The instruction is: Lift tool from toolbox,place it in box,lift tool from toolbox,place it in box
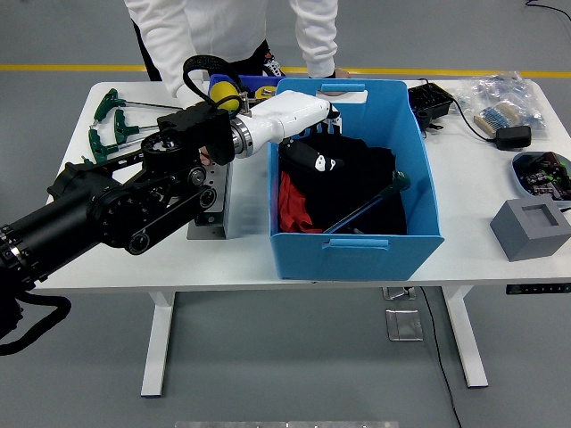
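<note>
A blue plastic box (357, 257) stands mid-table, holding dark and red items. A long tool with a green handle (368, 206) lies slanted inside it, near the front right, touching no hand. My left hand (312, 162) hovers over the box's left half, its black fingers relaxed and holding nothing. The blue toolbox (252, 85) with a yellow item (224, 93) sits behind my white forearm. More green-handled tools (112, 123) lie at the table's left end. My right arm is out of view.
A person in white stands at the far side with a hand (323, 72) by the box's back rim. A perforated metal block (211, 203) sits left of the box. On the right are a grey block (530, 228), a parts bowl (542, 171) and a black device (428, 100).
</note>
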